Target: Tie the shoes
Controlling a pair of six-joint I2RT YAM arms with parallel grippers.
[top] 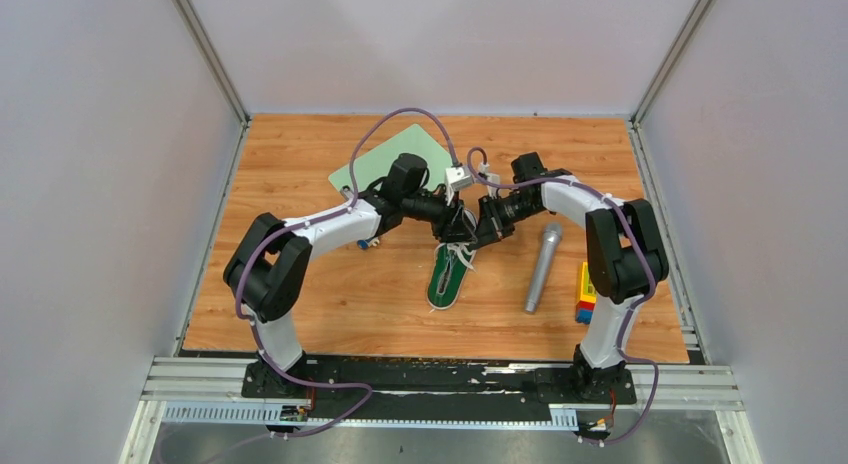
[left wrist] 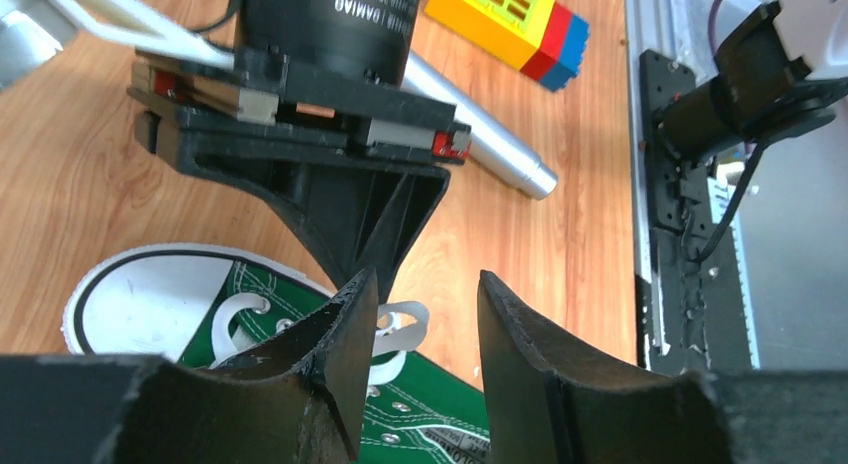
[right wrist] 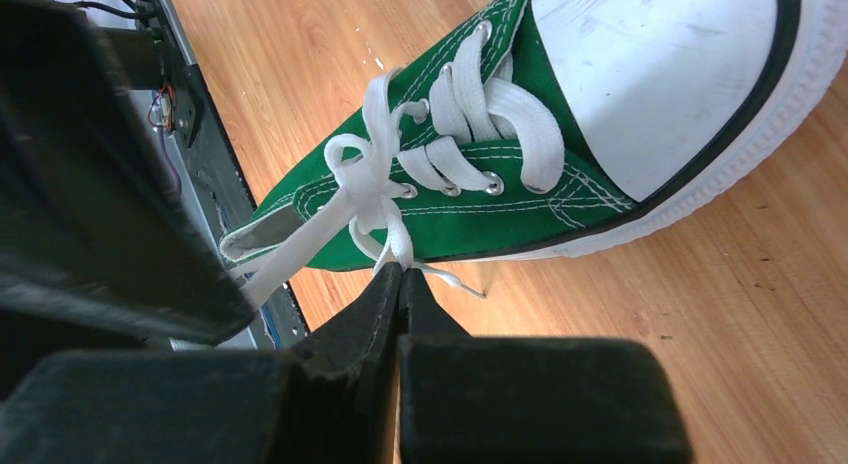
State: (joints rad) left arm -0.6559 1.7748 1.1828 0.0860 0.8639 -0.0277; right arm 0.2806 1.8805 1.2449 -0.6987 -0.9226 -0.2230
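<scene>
The shoe (top: 447,277) is a small green sneaker with a white toe cap, lying mid-table with its toe toward the back. Both grippers meet just above its laced top. My left gripper (top: 459,226) (left wrist: 430,289) is open with nothing between its fingers, hovering over the green canvas (left wrist: 440,409). A white lace loop (left wrist: 408,324) lies just past its left fingertip. My right gripper (top: 479,234) (right wrist: 401,271) is shut on a white lace strand that runs up to a loose knot (right wrist: 365,184) on the shoe (right wrist: 520,154). In the left wrist view the right gripper (left wrist: 385,259) points down at the laces.
A grey microphone (top: 541,267) (left wrist: 480,134) lies right of the shoe. A stack of yellow, red and blue blocks (top: 585,292) (left wrist: 510,19) sits near the right arm's base. A pale green mat (top: 395,156) lies at the back under the left arm. Grey walls enclose the table.
</scene>
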